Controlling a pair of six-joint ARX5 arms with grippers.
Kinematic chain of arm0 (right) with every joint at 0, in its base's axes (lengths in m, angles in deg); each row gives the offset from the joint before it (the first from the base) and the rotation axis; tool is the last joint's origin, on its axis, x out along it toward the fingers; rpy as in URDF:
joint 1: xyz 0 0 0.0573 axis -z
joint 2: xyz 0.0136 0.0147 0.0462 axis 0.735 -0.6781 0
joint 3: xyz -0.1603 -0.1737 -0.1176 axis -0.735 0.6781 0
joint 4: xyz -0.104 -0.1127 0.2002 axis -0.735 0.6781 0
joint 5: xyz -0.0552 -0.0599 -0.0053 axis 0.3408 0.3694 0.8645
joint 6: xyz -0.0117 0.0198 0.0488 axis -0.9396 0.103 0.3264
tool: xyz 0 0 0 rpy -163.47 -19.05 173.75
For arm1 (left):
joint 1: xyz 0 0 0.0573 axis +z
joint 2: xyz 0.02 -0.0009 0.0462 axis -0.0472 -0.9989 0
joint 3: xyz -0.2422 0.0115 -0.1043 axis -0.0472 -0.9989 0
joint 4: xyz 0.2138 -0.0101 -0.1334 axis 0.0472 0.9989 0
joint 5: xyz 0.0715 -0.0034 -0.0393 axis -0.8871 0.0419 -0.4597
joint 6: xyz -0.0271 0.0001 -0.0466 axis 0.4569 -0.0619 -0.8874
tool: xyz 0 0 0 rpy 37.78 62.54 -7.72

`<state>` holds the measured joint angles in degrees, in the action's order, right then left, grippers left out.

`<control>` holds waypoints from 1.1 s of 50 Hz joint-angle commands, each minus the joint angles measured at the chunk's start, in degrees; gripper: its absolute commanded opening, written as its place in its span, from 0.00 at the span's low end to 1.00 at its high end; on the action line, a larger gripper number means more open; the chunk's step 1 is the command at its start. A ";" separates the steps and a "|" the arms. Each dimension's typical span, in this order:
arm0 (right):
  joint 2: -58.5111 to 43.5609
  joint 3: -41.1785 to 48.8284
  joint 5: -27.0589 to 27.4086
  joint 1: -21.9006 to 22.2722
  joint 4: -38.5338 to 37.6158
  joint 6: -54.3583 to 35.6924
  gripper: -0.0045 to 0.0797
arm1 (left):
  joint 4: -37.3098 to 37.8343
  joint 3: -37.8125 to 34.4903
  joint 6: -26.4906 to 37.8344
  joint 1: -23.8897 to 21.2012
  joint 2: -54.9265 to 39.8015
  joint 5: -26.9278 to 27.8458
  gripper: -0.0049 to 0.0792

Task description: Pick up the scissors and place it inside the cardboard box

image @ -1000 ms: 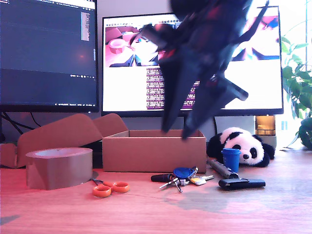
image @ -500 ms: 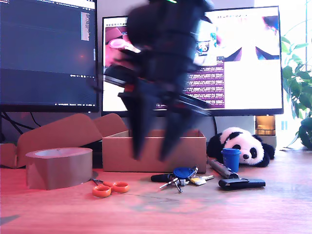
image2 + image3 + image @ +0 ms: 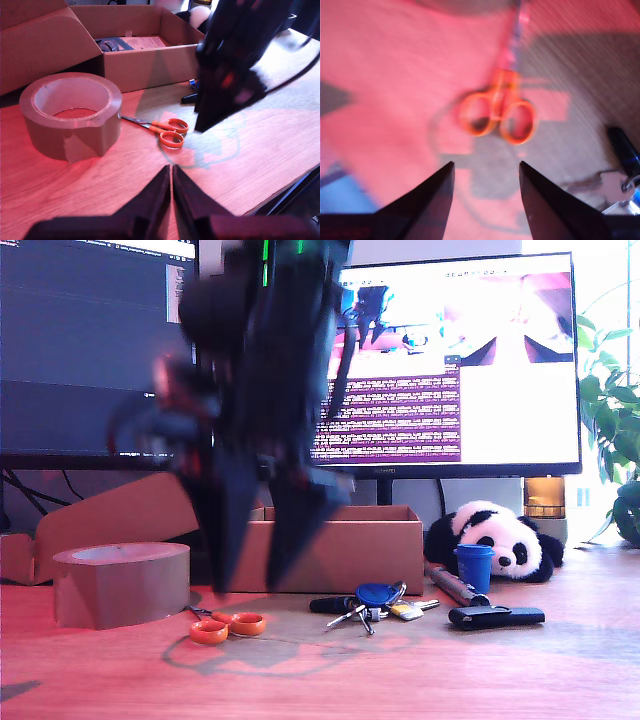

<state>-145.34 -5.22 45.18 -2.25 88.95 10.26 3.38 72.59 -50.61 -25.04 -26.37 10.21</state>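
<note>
Scissors [image 3: 227, 625] lie flat on the worktop [image 3: 420, 670] near the exterior view's left, before the cardboard box [image 3: 345, 550], as my second gripper [image 3: 486, 172] hovers above, fingers wide to straddle the orange rings; my first gripper [image 3: 171, 172] waits pinched together.

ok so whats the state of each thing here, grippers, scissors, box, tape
my second gripper: open, above the scissors, not touching them
my first gripper: shut, holding nothing
scissors: flat on the table, blades closed, ungrasped
cardboard box: open, flaps up, something dark lying inside
roll of packing tape: lying flat beside the scissors, loose end hanging
keys: on the table in front of the box
</note>
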 commanded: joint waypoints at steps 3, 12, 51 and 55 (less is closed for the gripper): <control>-1.01 -0.31 0.20 -0.20 -1.68 -0.39 0.49 | -0.33 -0.92 0.48 -0.17 -0.28 0.02 0.03; -1.16 -0.31 0.22 -0.26 -3.76 -1.42 0.49 | -0.33 -0.92 0.48 -0.17 -0.28 0.02 0.03; -4.37 -0.31 0.26 -0.17 -8.52 -1.49 0.49 | -0.31 -0.92 0.48 -0.17 -0.28 -0.13 0.03; -4.39 -0.31 0.26 -0.17 -8.59 -1.46 0.49 | -0.31 -0.92 0.48 -0.17 -0.28 -0.15 0.03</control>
<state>-148.48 -5.22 45.49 -2.28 80.67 8.91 3.38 72.59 -50.61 -25.04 -26.37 10.03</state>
